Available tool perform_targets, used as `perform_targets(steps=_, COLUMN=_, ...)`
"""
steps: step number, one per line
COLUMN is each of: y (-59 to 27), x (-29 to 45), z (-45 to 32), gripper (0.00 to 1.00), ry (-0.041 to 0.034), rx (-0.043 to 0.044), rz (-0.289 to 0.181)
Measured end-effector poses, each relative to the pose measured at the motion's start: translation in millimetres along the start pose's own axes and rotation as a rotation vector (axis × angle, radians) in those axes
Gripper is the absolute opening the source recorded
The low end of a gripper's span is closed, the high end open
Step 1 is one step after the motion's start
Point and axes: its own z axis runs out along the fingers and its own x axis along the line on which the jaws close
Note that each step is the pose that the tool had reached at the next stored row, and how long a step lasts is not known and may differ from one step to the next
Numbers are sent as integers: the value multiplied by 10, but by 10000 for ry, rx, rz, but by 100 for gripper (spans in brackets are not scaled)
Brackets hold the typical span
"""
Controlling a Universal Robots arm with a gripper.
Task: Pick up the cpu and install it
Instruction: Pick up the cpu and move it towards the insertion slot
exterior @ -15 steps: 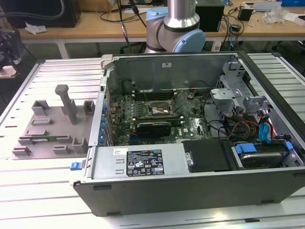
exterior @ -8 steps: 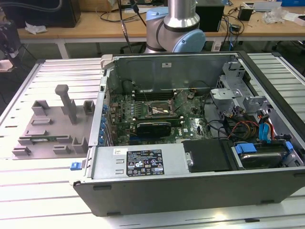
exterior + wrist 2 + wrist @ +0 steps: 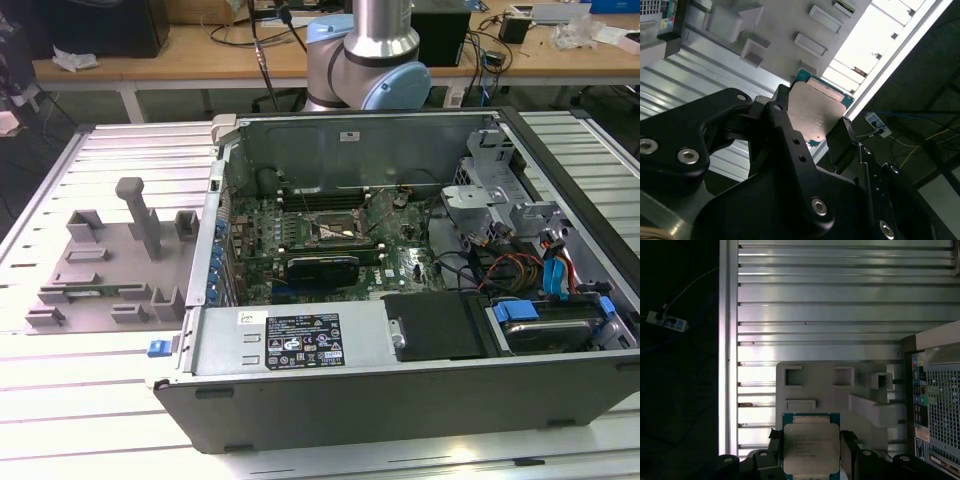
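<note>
The cpu (image 3: 811, 450) is pinched at two opposite edges by the tool (image 3: 811, 440), clear of the gray tray (image 3: 830, 390) on the slatted surface (image 3: 840, 300).

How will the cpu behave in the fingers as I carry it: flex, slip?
The cpu looks like a thin rigid plate with a metal lid, so it probably won't flex. The fingers pinch only two opposite edges, so it could pivot or slip if bumped. Small and flat, it is likely light.
</note>
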Motion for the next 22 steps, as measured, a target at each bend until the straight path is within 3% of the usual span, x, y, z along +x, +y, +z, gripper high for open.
perform_targets(steps=10, y=3, x=-19, z=-21, gripper=55, ry=0, rx=-1, rz=0)
perform_targets(steps=22, y=6, x=-243, z=-12, gripper=55, ry=-1, rx=-1, rz=1)
